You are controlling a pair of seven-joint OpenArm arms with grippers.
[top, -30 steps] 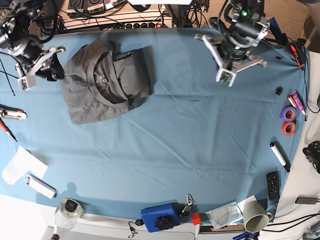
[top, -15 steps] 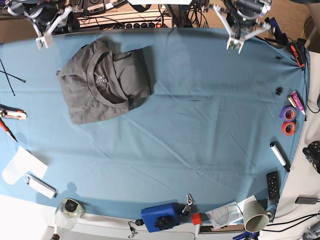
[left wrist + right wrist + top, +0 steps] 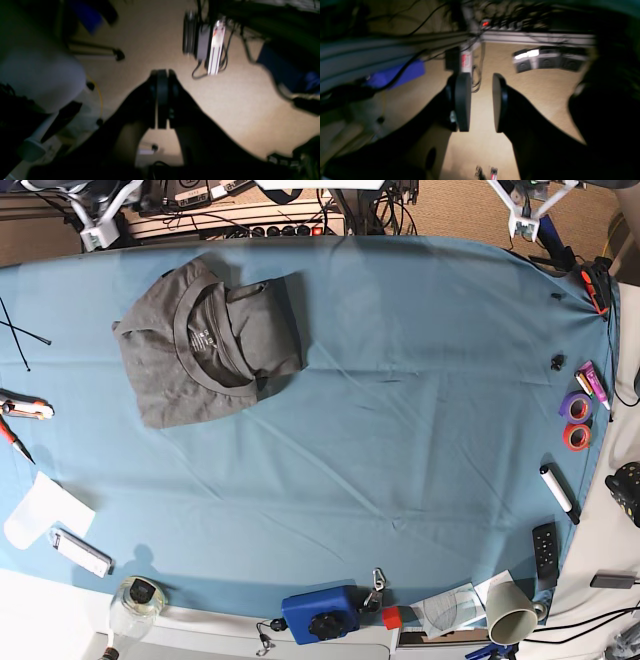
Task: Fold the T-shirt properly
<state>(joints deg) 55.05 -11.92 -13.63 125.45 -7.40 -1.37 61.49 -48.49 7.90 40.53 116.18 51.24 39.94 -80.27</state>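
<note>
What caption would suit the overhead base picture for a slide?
Folded dark grey T-shirt lying on the blue table cloth, both robot arms pulled up to the far edge.

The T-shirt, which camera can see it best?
The base view. It looks down on the whole dark grey T-shirt, lying folded on the blue table cloth with its collar showing. Both wrist views show none of it, only blurry floor, cables and their own grippers.

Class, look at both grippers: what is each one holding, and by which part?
Nothing. The left gripper is shut on nothing, the right gripper stands open and empty; the T-shirt lies folded on the table.
</note>
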